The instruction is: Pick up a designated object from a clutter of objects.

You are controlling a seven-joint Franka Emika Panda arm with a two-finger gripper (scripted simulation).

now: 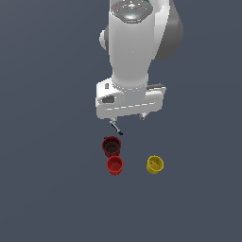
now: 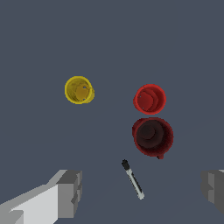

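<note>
Fingers (image 2: 142, 190) wide, empty, hovering above the clutter.
We judge the bright red cup (image 2: 149, 99) touches the maroon cup (image 2: 152, 136), crowding our grasp.

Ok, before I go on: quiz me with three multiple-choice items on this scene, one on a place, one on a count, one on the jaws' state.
1. Which cup sits right against the red cup?
A. yellow cup
B. maroon cup
C. none

2. How many cups are there?
A. two
B. three
C. four

3. The gripper is:
A. open, holding nothing
B. shut on the stick
C. shut on the red cup

Answers:
1 B, the maroon cup adjoins it while the yellow cup stands apart.
2 B, red, maroon and yellow.
3 A, the jaws are spread wide above the stick, which lies on the floor.
</note>
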